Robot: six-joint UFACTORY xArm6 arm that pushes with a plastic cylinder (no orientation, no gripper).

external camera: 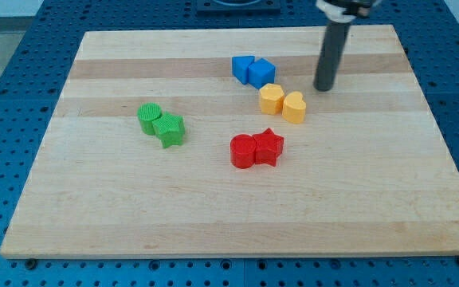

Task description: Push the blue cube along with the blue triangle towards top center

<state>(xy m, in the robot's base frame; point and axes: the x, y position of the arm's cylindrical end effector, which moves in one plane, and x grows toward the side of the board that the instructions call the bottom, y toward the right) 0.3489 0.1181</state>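
Note:
The blue cube (261, 72) and the blue triangle (242, 68) sit touching each other near the view's top centre of the wooden board (134, 215), the triangle on the left. My tip (323, 88) is on the board to the right of the blue cube, well apart from it, and just above and right of the yellow blocks. The rod rises straight up from the tip to the view's top edge.
Two yellow blocks (282, 103) lie touching just below the blue pair. A red cylinder and red star (256, 149) sit together at centre. Two green blocks (161, 124) sit at left. Blue perforated table surrounds the board.

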